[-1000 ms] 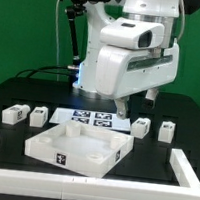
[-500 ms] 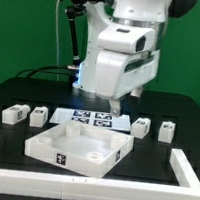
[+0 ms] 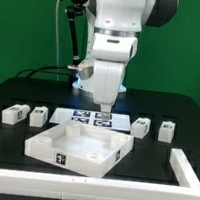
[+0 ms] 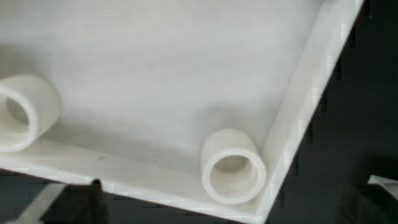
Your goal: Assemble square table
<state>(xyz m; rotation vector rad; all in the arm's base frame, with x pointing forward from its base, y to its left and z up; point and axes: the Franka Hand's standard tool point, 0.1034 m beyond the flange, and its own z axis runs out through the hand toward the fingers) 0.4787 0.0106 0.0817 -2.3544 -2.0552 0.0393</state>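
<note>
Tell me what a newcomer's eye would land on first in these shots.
The big white arm fills the middle of the exterior view, its gripper hanging open and empty near the far rim of the tray-like top. Four legs lie loose, two on each side of the marker board. The wrist view is filled by the top's inside, with two round sockets near its rim.
</note>
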